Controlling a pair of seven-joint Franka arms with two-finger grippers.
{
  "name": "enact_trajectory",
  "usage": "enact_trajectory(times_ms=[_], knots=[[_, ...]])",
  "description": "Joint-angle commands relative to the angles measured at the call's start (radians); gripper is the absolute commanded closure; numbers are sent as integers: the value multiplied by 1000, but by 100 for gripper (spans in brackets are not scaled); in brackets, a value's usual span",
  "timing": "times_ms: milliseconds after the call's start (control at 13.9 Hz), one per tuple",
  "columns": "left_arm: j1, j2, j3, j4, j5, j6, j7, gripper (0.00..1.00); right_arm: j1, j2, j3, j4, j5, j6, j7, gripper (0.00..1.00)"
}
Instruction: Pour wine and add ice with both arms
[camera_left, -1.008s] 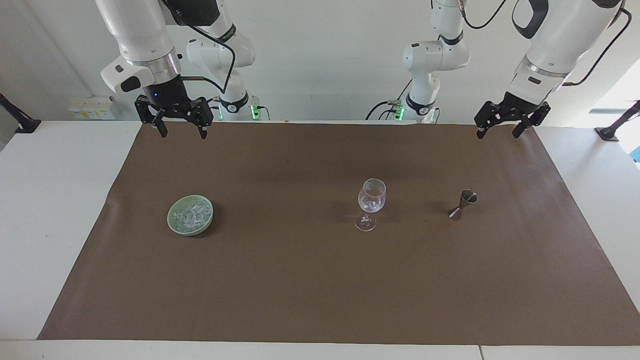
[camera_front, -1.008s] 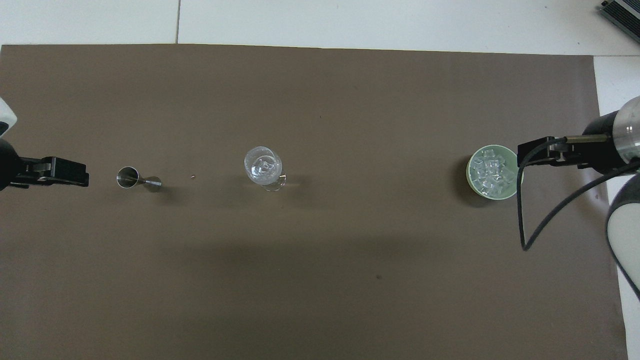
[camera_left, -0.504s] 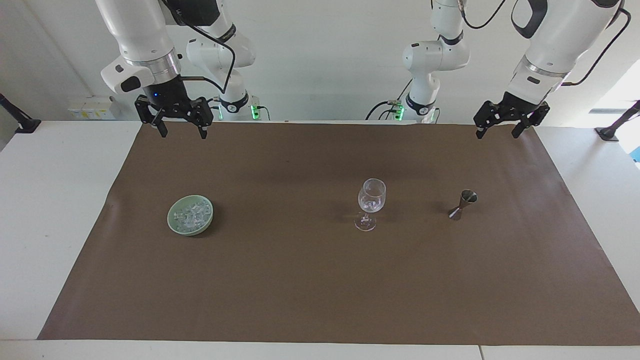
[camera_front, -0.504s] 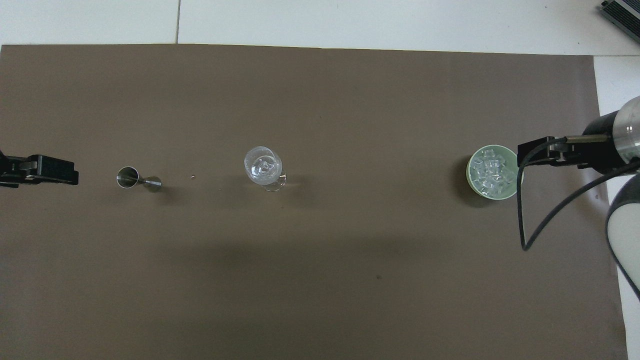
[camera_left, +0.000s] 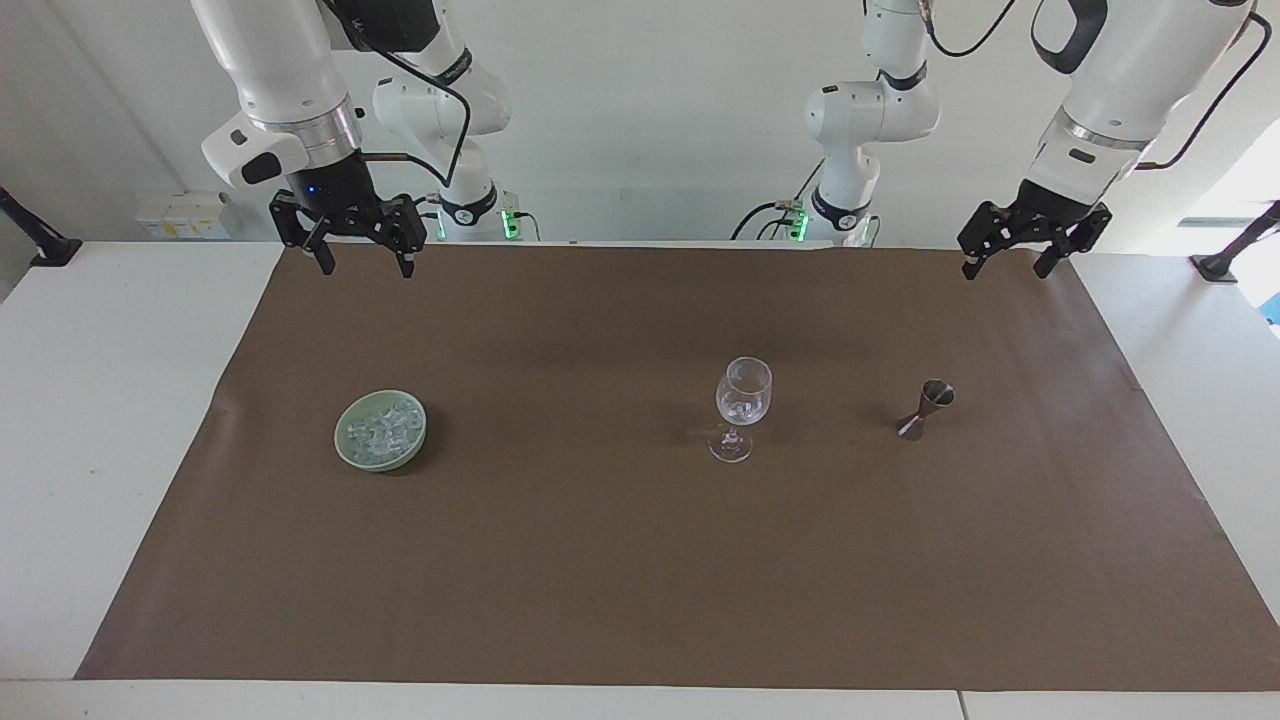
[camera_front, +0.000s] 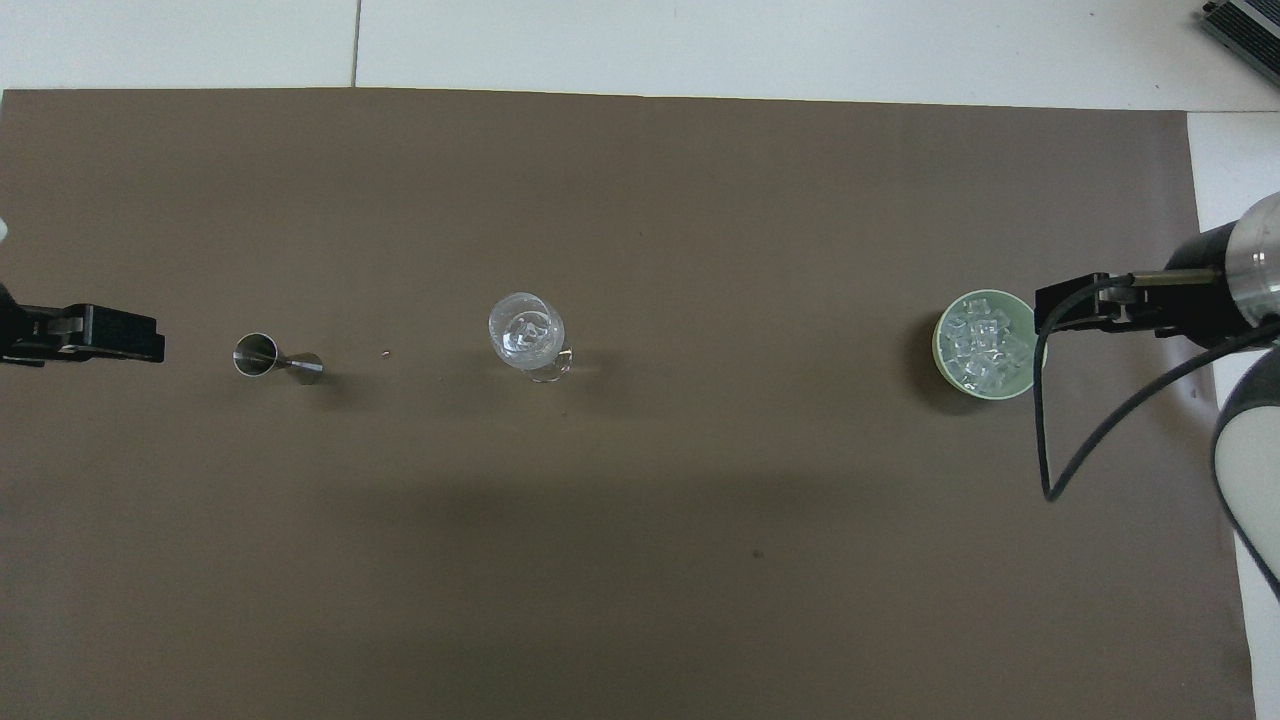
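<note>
The right gripper is raised above the brown mat, fingers spread wide and empty. The ice is heaped in a green bowl toward the right arm's end. An upright wine glass and a steel jigger are seen next. The left gripper is raised, fingers wide, nothing held.
</note>
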Motion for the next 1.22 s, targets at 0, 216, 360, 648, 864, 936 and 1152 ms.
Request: enact_trajectory(times_ms=[0, 216, 360, 648, 864, 936, 1152], knots=[[12, -17, -9, -13, 8, -19, 13, 0, -5, 5, 4, 11, 1, -18, -14, 0], [14, -18, -8, 10, 8, -21, 15, 0, -5, 5, 4, 11, 1, -18, -13, 0], [14, -18, -9, 10, 8, -25, 15, 0, -5, 5, 4, 11, 0, -18, -13, 0], [16, -27, -8, 0, 8, -30, 12, 0, -5, 5, 4, 11, 1, -18, -14, 0], [20, -27, -6, 0, 8, -33, 5, 0, -5, 5, 4, 11, 1, -18, -14, 0], [23, -27, -5, 0, 8, -33, 5, 0, -5, 5, 4, 11, 1, -18, -14, 0], [23, -27, -5, 0, 8, -33, 5, 0, -5, 5, 4, 11, 1, -18, -14, 0]])
